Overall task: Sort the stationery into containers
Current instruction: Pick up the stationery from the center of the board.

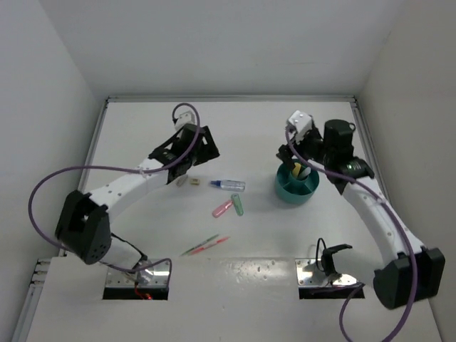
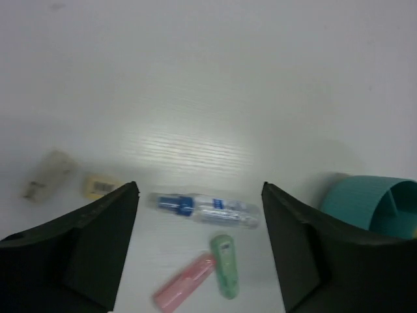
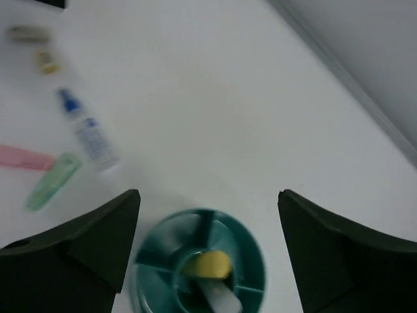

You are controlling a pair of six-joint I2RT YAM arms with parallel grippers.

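The teal cup (image 1: 288, 192) stands right of centre, with a yellow marker (image 3: 207, 264) and a pale marker (image 3: 225, 301) in its middle well. My right gripper (image 1: 299, 162) hangs open and empty just above it; in the right wrist view (image 3: 207, 195) the cup (image 3: 257, 261) lies between the jaws. The clear blue-capped tube (image 1: 228, 185), pink marker (image 1: 222, 209), green marker (image 1: 237, 205), two beige blocks (image 1: 187, 182) and thin pens (image 1: 205, 244) lie on the table. My left gripper (image 1: 187, 160) is open and empty above the tube (image 2: 205, 208), green marker (image 2: 225, 266) and pink marker (image 2: 184, 282).
The white table is walled at the back and both sides. One beige block (image 2: 99, 186) lies by the left finger, the other (image 2: 45, 175) further left. The cup's wall (image 2: 355, 199) shows behind the right finger. Purple cables loop off both arms.
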